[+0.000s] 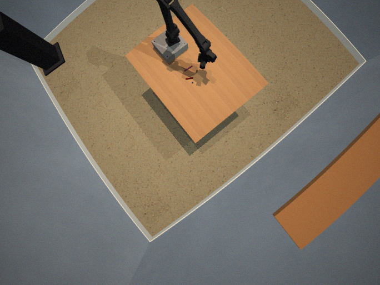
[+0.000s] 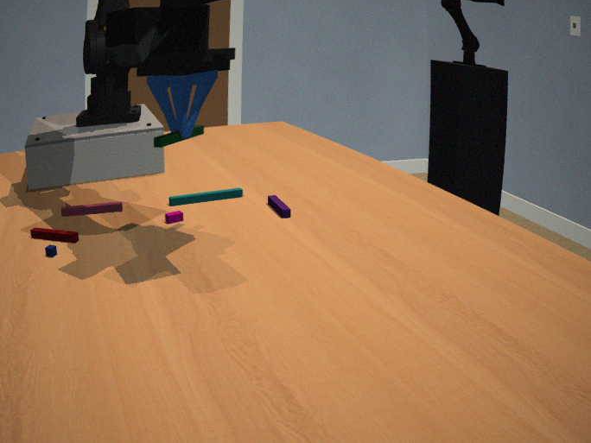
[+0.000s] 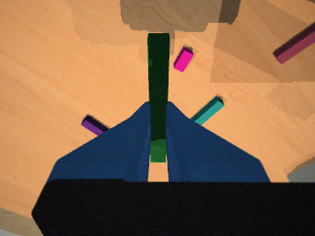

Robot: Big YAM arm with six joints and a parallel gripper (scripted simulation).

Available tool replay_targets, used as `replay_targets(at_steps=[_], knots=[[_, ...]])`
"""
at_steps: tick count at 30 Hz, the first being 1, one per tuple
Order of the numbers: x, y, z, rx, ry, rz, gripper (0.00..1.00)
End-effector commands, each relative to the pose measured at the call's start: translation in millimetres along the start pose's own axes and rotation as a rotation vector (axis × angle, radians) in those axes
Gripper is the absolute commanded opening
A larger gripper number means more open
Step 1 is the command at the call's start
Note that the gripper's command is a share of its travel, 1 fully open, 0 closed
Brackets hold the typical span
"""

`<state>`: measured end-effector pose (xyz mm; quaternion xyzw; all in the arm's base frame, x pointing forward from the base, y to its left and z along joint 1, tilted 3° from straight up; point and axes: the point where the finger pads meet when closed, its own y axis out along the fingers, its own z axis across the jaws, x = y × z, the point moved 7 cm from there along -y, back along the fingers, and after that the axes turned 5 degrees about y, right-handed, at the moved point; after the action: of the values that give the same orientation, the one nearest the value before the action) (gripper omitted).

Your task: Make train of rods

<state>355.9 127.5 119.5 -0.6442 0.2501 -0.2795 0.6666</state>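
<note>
— Six rods lie on the table while a seventh hangs in the air. See it?

— Yes. The gripper has its blue fingers clamped on the green rod, holding it well above the wood, near the arm's grey base. From the wrist view the green rod juts straight out ahead of the fingers, gripped near its middle.

— And the turquoise rod?

— Flat on the table, below and in front of the gripper. The magenta rod sits just beside its left end, apart from it. The purple rod lies off its right end, angled, also apart.

— What's in the shade to the left?

— A long rod that looks dark plum there, likely the pink rod, lies in the arm's shadow. In front of it is the red rod, and the small blue rod sits just beside the red one's near side, not touching.

— Anything lined up end to end?

— No two rods touch from where I stand. From the top view the rods are tiny; I can only make out the red one and the plum-looking one beside the arm.

— And that dark thing across the room?

— A black pedestal by the wall with a small arm figure on top.
</note>
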Motion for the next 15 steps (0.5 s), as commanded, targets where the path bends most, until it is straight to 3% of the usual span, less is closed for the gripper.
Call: replay_targets(at_steps=[1,2,6,7,8,12,13,15], knots=[[2,0.3,0,0.004,0.056,-0.006,0.05],[16,-8.9,-11,0.036,0.187,-0.018,0.05],[16,-8.8,-12,0.026,0.187,-0.018,0.05],[8,1.3,-9,0.001,0.165,-0.004,0.05],[25,-8.7,-21,0.035,0.297,-0.016,0.05],[24,-3.7,-23,0.014,0.297,-0.011,0.05],[32,-8.5,-30,0.033,0.387,-0.017,0.05],[31,-8.4,-31,0.03,0.387,-0.017,0.05]])
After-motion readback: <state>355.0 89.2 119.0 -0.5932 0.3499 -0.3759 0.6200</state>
